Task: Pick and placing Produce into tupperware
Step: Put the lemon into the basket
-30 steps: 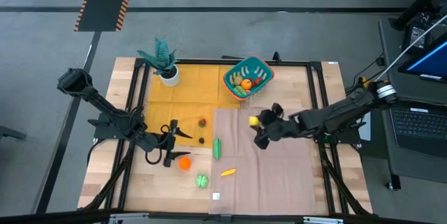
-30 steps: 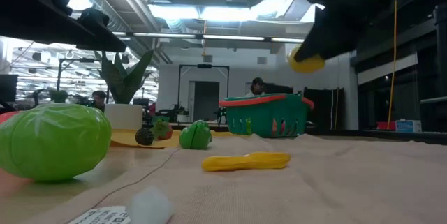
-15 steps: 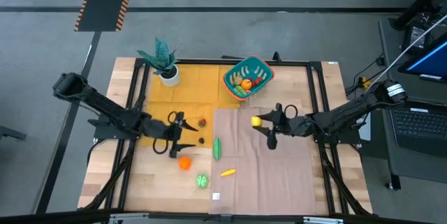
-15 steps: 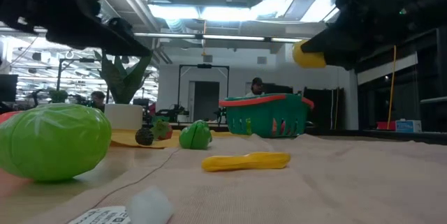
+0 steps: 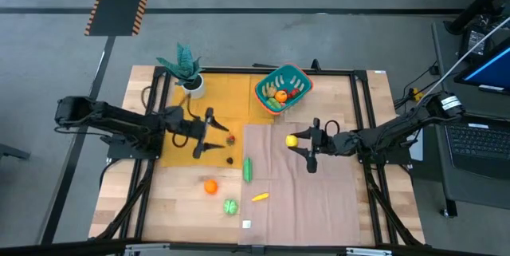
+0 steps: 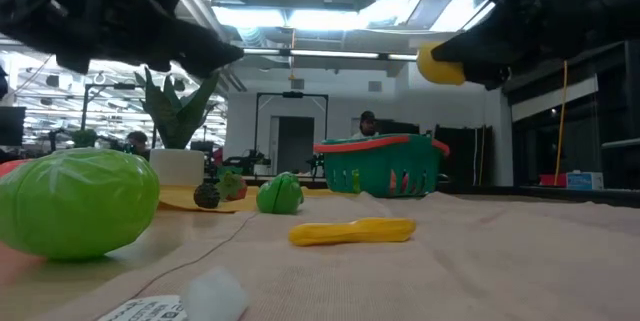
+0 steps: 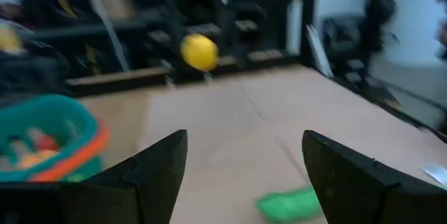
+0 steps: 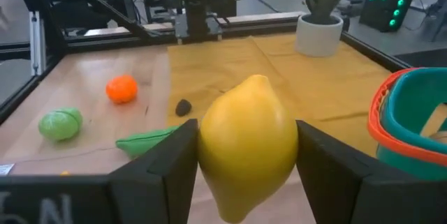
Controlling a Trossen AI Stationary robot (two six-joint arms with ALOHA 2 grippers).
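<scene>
While the right gripper [image 5: 304, 146] clamps a yellow lemon [image 8: 248, 145] above the table, the left gripper [image 5: 213, 132] gapes empty over the yellow cloth.

Light falls evenly from overhead in the high view, bright and flat, and the arms throw only short, soft shadows on the table [image 5: 335, 208]. The low view looks into ceiling lights [image 6: 300, 16] that glare white, so both arms read as black silhouettes against them. Nearest the lens, a green vegetable [image 6: 78, 204] and a white scrap [image 6: 215, 291] are soft and out of focus; the teal tupperware [image 6: 382, 168] farther back is sharper. The left wrist view is smeared throughout (motion blur, by the look of it), the lemon [image 7: 200, 51] a fuzzy yellow blob. The right wrist view is clear and warmly lit, the lemon showing a gentle sheen.
</scene>
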